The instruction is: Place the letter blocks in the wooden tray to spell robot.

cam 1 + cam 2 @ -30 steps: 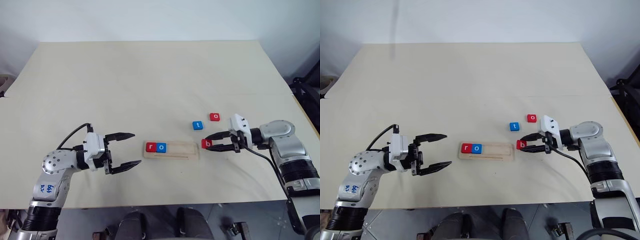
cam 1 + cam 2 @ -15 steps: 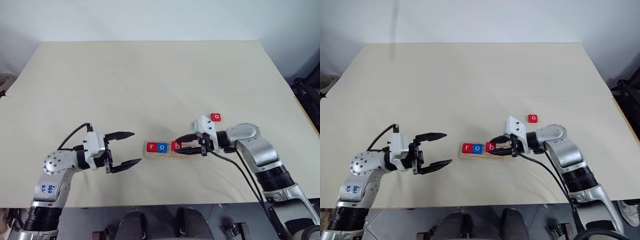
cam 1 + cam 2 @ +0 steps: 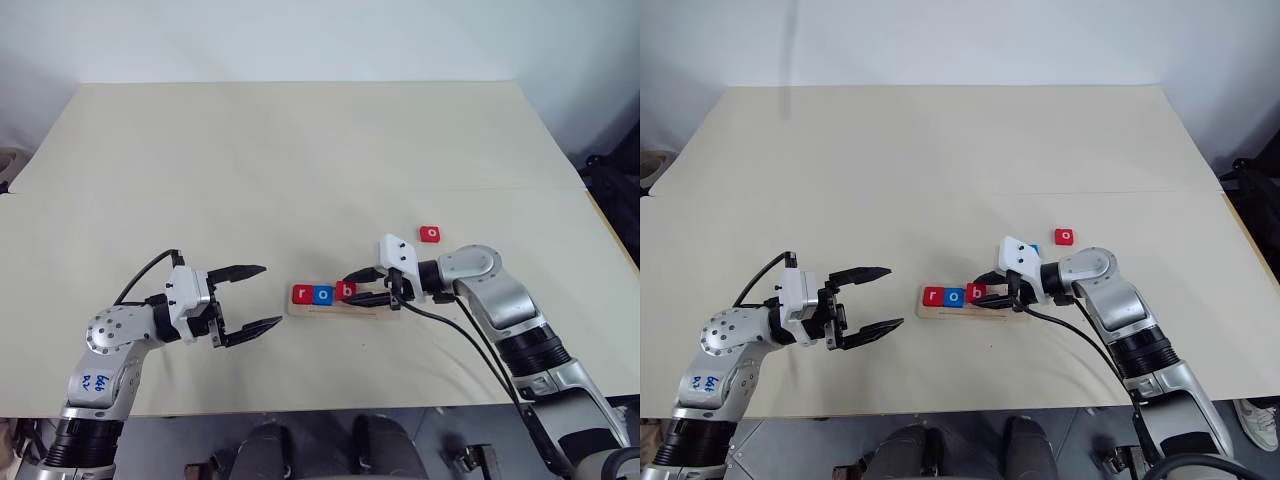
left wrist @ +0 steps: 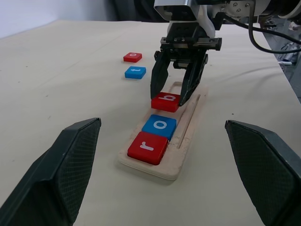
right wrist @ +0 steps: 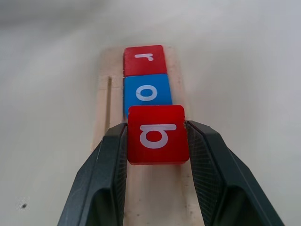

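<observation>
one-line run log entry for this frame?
tray: r, o seated | right gripper: shut on b block, over third slot | left gripper: open, idle | loose: t, o

Wooden tray [image 3: 345, 303] mid-table [image 3: 300, 150]; r block [image 3: 302, 294] at its left end, o block [image 3: 323, 294] touching right of it, b block [image 3: 346, 291] next right; t block [image 4: 135, 72] and second o block [image 3: 430, 233] on table behind-right
</observation>
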Motion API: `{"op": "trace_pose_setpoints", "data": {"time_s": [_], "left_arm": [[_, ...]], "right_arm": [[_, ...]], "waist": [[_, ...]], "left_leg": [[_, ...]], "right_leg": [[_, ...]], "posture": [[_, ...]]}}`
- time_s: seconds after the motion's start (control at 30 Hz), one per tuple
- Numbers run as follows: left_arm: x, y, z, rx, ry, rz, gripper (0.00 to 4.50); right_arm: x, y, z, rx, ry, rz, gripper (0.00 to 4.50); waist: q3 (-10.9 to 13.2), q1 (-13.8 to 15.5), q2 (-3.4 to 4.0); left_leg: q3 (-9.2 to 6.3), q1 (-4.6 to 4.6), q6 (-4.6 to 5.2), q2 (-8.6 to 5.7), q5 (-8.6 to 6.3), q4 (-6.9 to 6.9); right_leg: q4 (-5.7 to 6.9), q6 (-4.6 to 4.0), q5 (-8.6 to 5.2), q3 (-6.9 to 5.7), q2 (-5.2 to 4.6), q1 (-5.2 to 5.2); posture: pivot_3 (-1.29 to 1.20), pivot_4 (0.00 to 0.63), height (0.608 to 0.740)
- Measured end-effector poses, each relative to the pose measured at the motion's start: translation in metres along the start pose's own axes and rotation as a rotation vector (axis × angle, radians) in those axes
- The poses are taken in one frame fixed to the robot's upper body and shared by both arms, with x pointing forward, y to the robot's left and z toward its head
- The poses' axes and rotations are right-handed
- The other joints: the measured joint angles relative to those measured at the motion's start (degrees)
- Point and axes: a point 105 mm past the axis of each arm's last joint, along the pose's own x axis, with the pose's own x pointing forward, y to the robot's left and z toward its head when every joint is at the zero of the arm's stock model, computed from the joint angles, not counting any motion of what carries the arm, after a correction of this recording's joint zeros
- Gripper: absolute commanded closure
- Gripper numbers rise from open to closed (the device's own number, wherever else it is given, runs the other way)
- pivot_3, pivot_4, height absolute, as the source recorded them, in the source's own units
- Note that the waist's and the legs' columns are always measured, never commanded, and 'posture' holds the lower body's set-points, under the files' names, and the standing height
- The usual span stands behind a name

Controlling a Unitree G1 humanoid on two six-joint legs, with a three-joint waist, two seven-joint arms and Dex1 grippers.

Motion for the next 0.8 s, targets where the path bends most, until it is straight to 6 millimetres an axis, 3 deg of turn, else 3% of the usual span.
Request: {"op": "trace_pose_setpoints", "data": {"time_s": [0.3, 0.43, 0.6, 0.8], "left_arm": [[0.001, 0.0, 0.0, -0.003, -0.005, 0.004, 0.0], [0.001, 0.0, 0.0, -0.003, -0.005, 0.004, 0.0], [0.001, 0.0, 0.0, -0.002, -0.006, 0.002, 0.0], [0.003, 0.001, 0.002, 0.007, -0.011, -0.006, 0.0]], "right_arm": [[0.002, 0.0, 0.0, 0.018, -0.001, -0.005, 0.03], [-0.001, 0.0, 0.002, 0.016, -0.009, -0.007, 0.03], [-0.024, -0.004, 0.007, 0.01, -0.046, -0.056, 0.03], [-0.03, 0.008, -0.005, 0.071, -0.034, -0.04, 2.01]], "waist": [[0.0, 0.0, 0.0], [0.0, 0.05, 0.0], [0.0, 0.14, 0.0], [0.0, 0.07, 0.0]], "left_leg": [[0.0, 0.0, 0.0, 0.0, 0.0, 0.0], [0.0, -0.01, 0.0, 0.0, 0.0, 0.0], [0.0, 0.0, 0.0, 0.0, 0.0, 0.0], [0.0, 0.0, 0.0, 0.0, 0.0, -0.01]], "right_leg": [[0.0, 0.0, 0.0, 0.0, 0.0, 0.0], [0.0, 0.0, 0.0, 0.0, 0.0, 0.0], [-0.01, 0.0, 0.0, -0.02, 0.0, 0.01], [-0.01, 0.0, 0.0, -0.01, 0.0, 0.01]], "posture": [[0.0, 0.15, 0.74], [0.0, 0.15, 0.74], [0.0, 0.15, 0.74], [0.0, 0.15, 0.74]]}}
